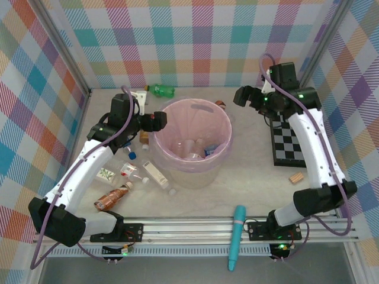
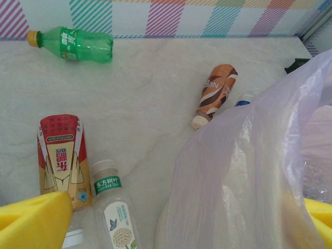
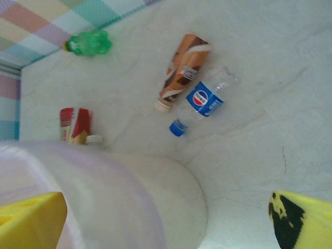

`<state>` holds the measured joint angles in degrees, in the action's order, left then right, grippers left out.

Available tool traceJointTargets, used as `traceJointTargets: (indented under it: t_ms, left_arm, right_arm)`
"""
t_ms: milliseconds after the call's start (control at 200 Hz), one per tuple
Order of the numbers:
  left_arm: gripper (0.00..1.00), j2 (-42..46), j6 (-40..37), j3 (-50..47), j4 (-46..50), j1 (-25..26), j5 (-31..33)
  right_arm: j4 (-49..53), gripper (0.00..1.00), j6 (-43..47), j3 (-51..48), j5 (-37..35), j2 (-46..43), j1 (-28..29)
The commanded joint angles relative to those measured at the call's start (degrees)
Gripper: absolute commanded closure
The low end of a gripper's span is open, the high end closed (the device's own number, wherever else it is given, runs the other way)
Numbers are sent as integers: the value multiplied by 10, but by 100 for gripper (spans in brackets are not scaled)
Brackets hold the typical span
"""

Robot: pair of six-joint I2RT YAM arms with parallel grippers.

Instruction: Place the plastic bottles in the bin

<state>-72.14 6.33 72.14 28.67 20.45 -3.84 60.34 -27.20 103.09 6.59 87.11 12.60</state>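
Observation:
The bin, a pale bucket lined with a pink bag, stands mid-table with several clear bottles inside. My left gripper hovers open at its left rim; the bag hangs between its yellow fingers, which hold nothing. My right gripper is open and empty, raised behind the bin's right side. Below it lie a brown bottle and a blue-capped clear bottle. A green bottle lies at the back wall. More bottles lie left of the bin, including a copper-brown one.
A black-and-white checkered board lies at the right, with a small tan block in front of it. A teal tube rests across the front rail. A red-and-yellow carton and a green-labelled clear bottle lie under my left gripper.

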Motion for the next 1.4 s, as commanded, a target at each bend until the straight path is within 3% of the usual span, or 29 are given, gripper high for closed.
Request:
traceJointTargets:
  t_ms: [0,405,565,975,1395]
  left_arm:
    - [8,10,-19,-17,27,-1,9]
    - [8,9,-18,-18,25,6,13]
    - [8,6,-19,-18,27,6,14]
    - [8,7,-21,-18,27,6,19]
    - [8,4,-23,-17,28,6,20]
  right_arm:
    - [-81,1,-50,-47,26,32,-11]
    - [-242,0,-157,-123,25,172,-9]
    - [-270,11,-174,-115,32,232,-2]
    - [-247,15,-180,2,20,386,18]
    - [-254,25,-195,-5,6,425,20]
